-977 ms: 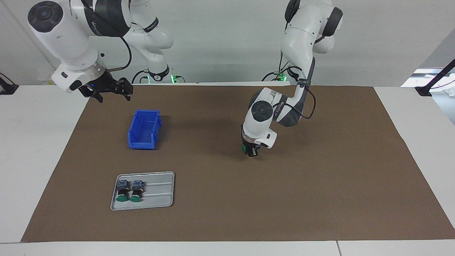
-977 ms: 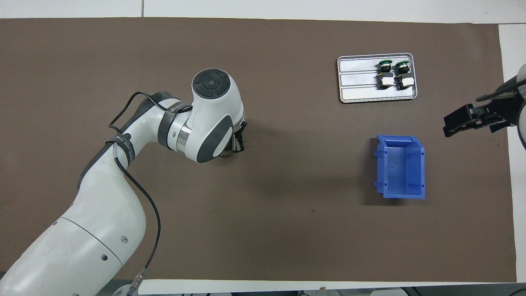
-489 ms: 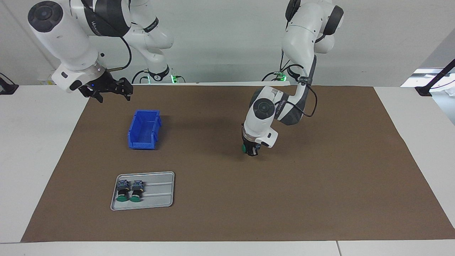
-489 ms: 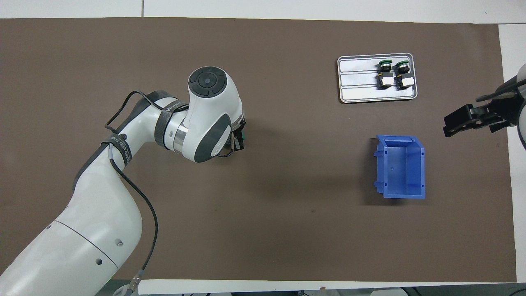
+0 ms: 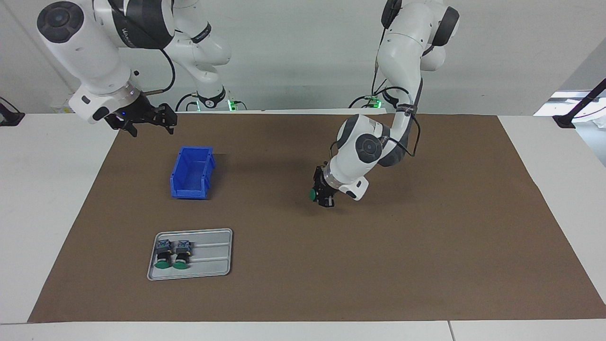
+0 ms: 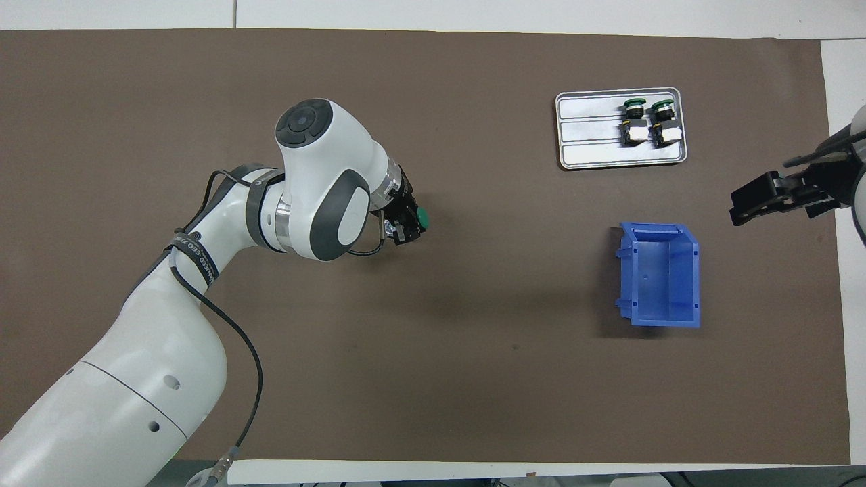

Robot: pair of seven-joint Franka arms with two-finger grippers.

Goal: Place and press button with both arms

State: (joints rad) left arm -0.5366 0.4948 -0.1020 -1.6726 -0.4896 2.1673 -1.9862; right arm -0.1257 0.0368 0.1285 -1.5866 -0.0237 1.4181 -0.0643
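the green-capped button point(image 5: 313, 194) is pinched by the left hand point(image 5: 323, 195) over the mat's middle; the right hand point(image 5: 150, 124), spread, waits at the blue bin's point(image 5: 191, 172) eleven o'clock.

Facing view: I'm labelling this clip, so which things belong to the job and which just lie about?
In the job:
- button, held by the left gripper
- right gripper, open, waiting

Lying about:
- blue bin
- tray with two spare switches

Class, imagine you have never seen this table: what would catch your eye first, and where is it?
First, the left hand over the middle of the brown mat, gripping the button by its body, green cap outward. Next, the bright blue bin toward the right arm's end, with the right hand waiting above the mat's edge nearby.
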